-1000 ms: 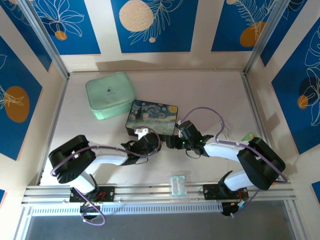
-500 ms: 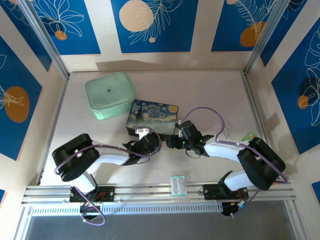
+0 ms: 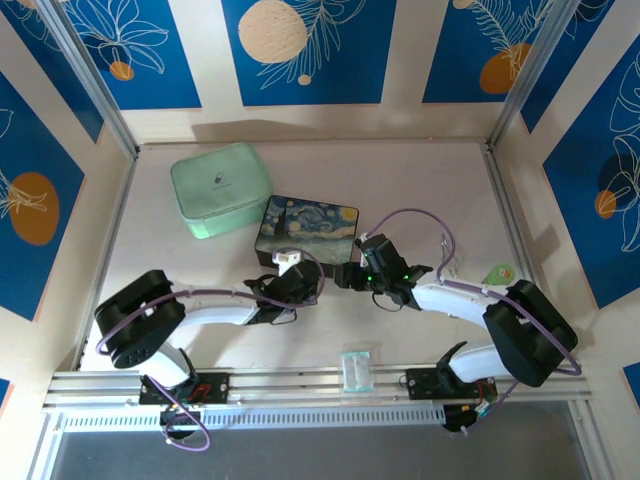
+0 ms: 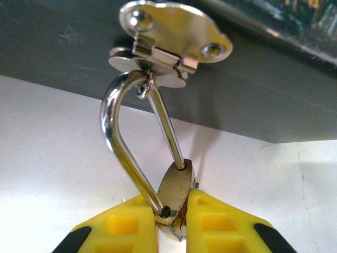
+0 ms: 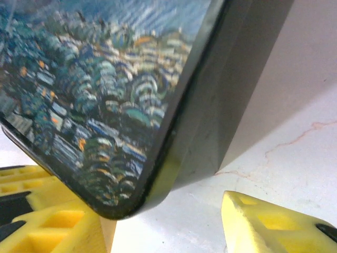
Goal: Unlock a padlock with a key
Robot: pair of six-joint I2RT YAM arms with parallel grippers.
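Two yellow fingers (image 4: 124, 229) of the left gripper (image 4: 171, 224) are pinched tight on the tiny brass-gold padlock (image 4: 178, 185), squeezing its body from both sides. Its thin silver shackle (image 4: 117, 142) loops up through the little ring of the shiny hinged metal clasp (image 4: 174, 39) on the dark front wall of the box, and both ends meet the padlock body.

From the top view, that flat rectangular box with the starry-night painted lid (image 3: 308, 222) sits mid-table, with the left gripper (image 3: 289, 266) at its near side. The right gripper (image 3: 347, 276) is just beside it at the box's near right corner. Its yellow fingers (image 5: 268, 226) are spread wide with the box corner between them; can't tell if they touch it.

A mint-green rounded zip case (image 3: 220, 188) sits behind the box, and a small clear plastic packet (image 3: 356, 368) lies near the front rail.
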